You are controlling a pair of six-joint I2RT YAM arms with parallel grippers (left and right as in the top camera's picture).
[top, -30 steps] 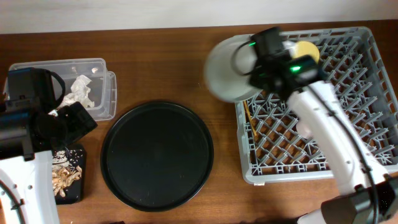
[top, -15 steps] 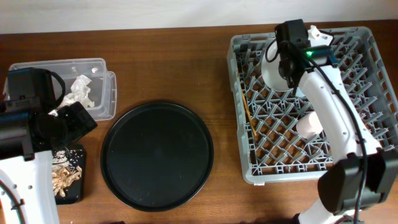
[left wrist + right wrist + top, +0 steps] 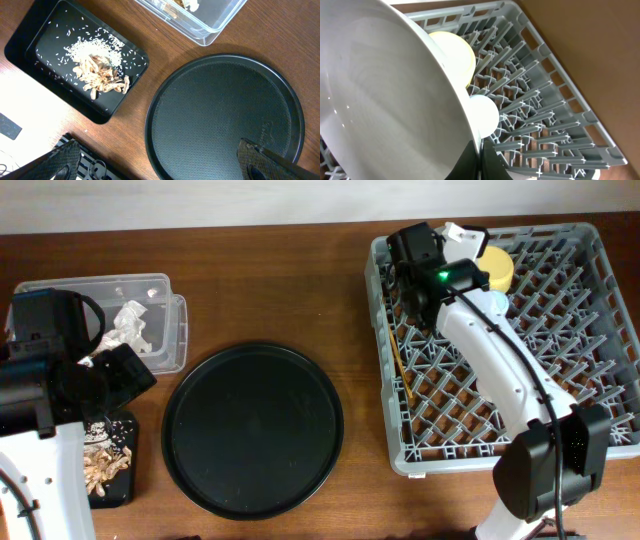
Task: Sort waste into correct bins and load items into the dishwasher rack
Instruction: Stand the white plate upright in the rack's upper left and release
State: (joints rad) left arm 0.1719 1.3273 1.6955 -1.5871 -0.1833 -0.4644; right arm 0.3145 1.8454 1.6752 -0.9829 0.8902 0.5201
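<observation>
My right gripper (image 3: 420, 258) (image 3: 480, 150) is shut on the rim of the pale grey plate (image 3: 385, 100). It holds the plate on edge, steeply tilted, over the far left corner of the grey dishwasher rack (image 3: 500, 463) (image 3: 560, 100). Behind the plate in the rack sit the yellow bowl (image 3: 495, 268) (image 3: 455, 50) and a pale round cup (image 3: 485, 115). Chopsticks (image 3: 400, 370) lie along the rack's left side. The pink cup is hidden. My left gripper (image 3: 160, 165) (image 3: 120, 375) is open and empty above the table. The napkin (image 3: 125, 325) lies in the clear tub (image 3: 165, 285). Food scraps and rice (image 3: 100, 75) lie in the small black tray (image 3: 30, 55) (image 3: 112, 495).
A large round black tray (image 3: 253, 430) (image 3: 225, 115) lies between the bins and the rack, with nothing on it. The clear tub's corner (image 3: 210, 30) shows in the left wrist view. The table's front edge is close to the small black tray.
The right gripper carried the plate from above the rack's left edge into the rack and turned it from flat to on edge. The yellow bowl shows again. The left arm has not moved.
</observation>
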